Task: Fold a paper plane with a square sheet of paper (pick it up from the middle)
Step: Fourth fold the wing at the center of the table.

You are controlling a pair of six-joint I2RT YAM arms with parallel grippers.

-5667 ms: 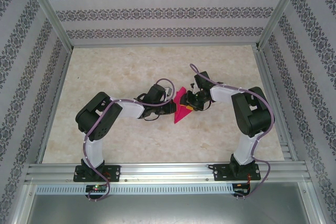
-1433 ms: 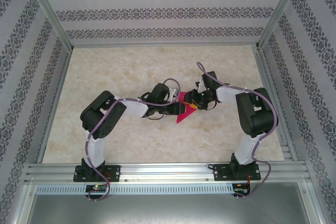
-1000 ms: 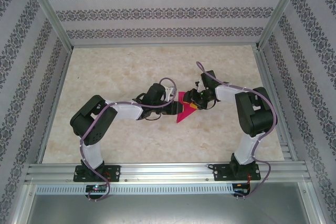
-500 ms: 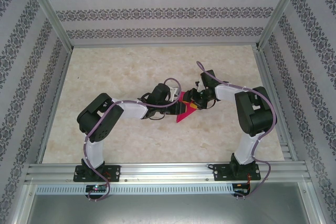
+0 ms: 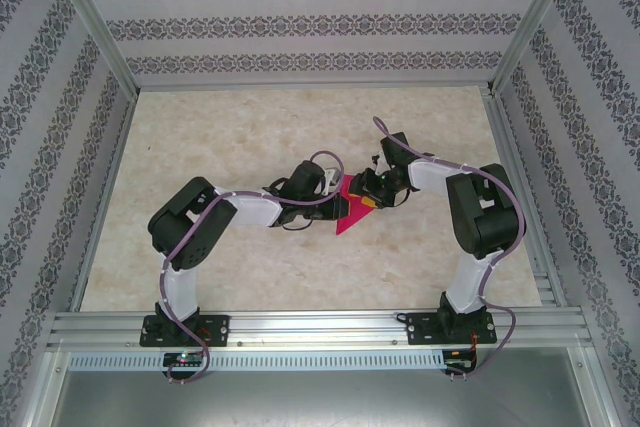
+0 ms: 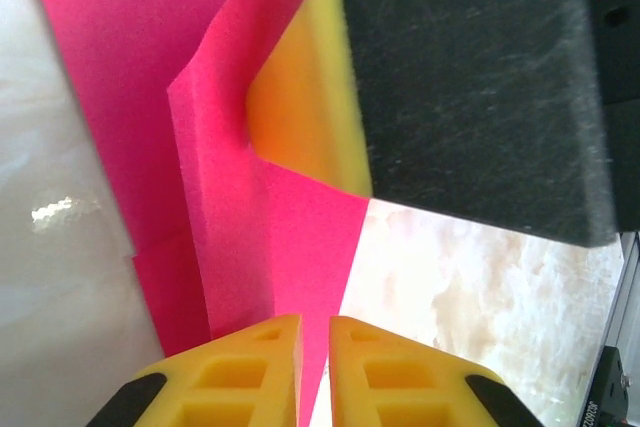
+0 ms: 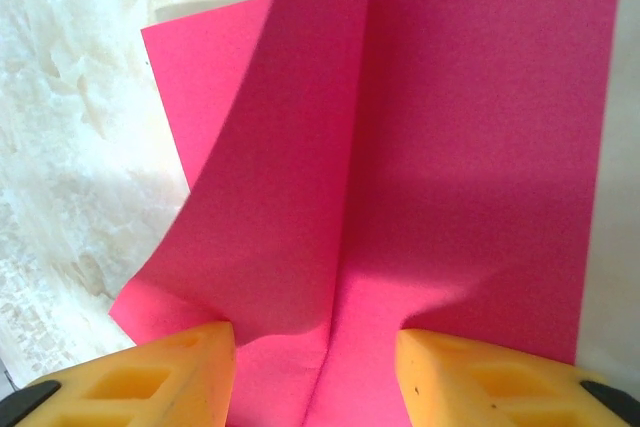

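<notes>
From my station I count one sheet of paper (image 5: 345, 219) on the bench (image 5: 250, 137), two arms and two pincers, each with two yellow-tipped fingers. The sheet is bright magenta-pink, plain and unmarked. It is part-folded rather than flat. In the overhead view it reads as a narrow pointed shape, tip toward the near side, lying about mid-bench and a little right of centre, in the gap where the two arms meet. Through the right wrist camera I see most of it lying flat, with one long flap lifted off the lower layer and curling up along a lengthwise crease. The right pincer (image 7: 315, 357) stands moderately wide, one finger on each side of the base of that raised flap, with the paper running beneath and between them. It is not clamped on anything. Through the left wrist camera the left pincer (image 6: 315, 372) is narrow, its fingers (image 6: 240, 372) drawn almost together, and a tapering edge of the pink paper runs down into the slit between them. In that same view a yellow pad (image 6: 300, 107) on a black block presses into the lifted flap, which bends around it.
</notes>
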